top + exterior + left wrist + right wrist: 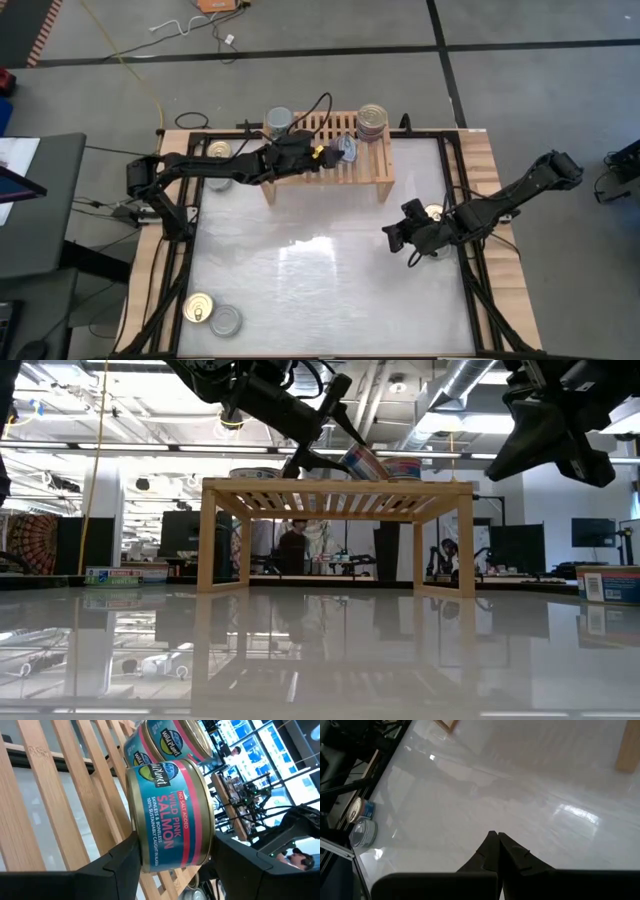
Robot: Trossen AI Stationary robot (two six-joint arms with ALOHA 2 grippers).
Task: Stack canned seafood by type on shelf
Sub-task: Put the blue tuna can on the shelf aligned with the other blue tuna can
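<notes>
The left gripper (338, 152) clamps a teal-and-pink labelled round salmon tin (167, 815), tilted, above the slatted top of the small light-wood shelf (375, 170), just beside a stack of similar tins (373, 122) at the shelf's right end. The right gripper (393, 238), fingers pressed together and empty, hangs over the glossy white table (320, 290), well apart from the shelf.

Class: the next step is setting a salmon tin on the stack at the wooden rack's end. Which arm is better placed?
Left. Its gripper holds a teal-and-pink salmon tin above the light-wood slatted shelf, beside the stack. The right gripper is shut, empty, away.
</notes>
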